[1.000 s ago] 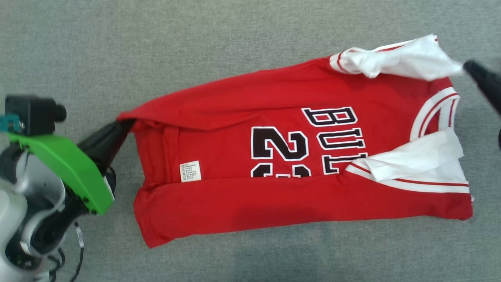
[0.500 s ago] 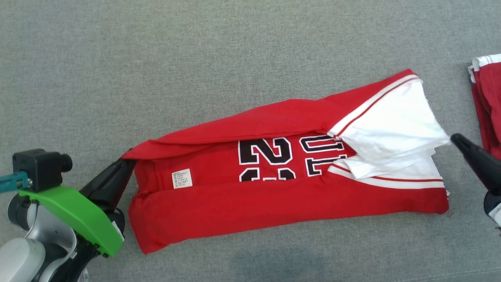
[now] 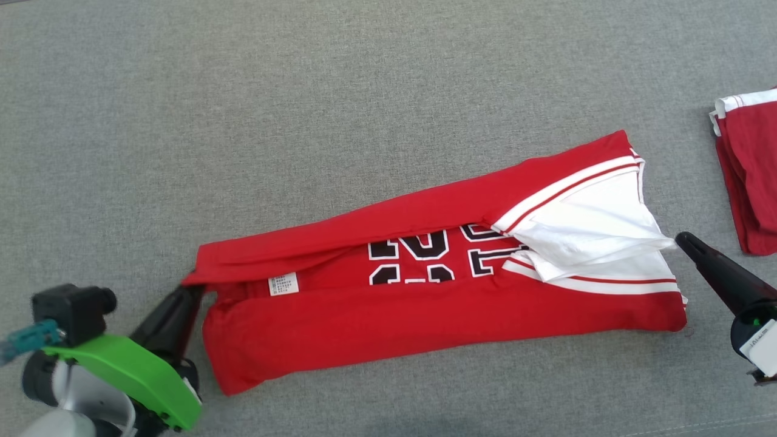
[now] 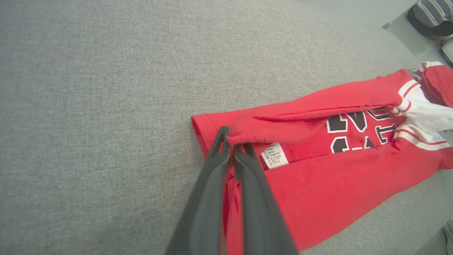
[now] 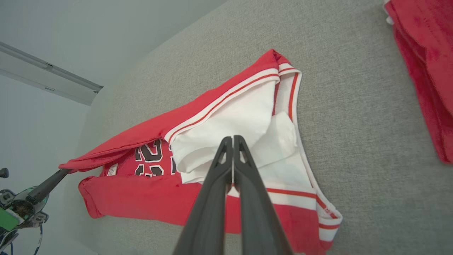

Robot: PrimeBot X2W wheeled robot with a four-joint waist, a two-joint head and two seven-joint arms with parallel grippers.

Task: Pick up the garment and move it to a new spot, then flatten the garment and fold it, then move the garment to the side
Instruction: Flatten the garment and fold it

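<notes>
The garment (image 3: 425, 315) is a red jersey with black numerals and white trim, lying lengthwise on the grey fabric surface (image 3: 303, 121). Its far long side is folded over toward the near side. At the hem end, my left gripper (image 3: 193, 290) is shut on the corner of that folded flap, with red cloth pinched at its tips (image 4: 231, 141). My right gripper (image 3: 678, 238) is shut on the white sleeve corner at the shoulder end; in the right wrist view the white cloth bunches around its tips (image 5: 233, 140). A white care label (image 3: 283, 283) shows inside the fold.
A second red garment (image 3: 749, 176) with white trim lies folded at the right edge, apart from the jersey and also seen as red cloth (image 5: 424, 53) in the right wrist view. The surface's far corner (image 4: 389, 26) shows in the left wrist view.
Both grippers have carried the jersey's far long side toward the near side, so the fold now covers more of the numerals. The camera has shifted, bringing the second red garment into view.
</notes>
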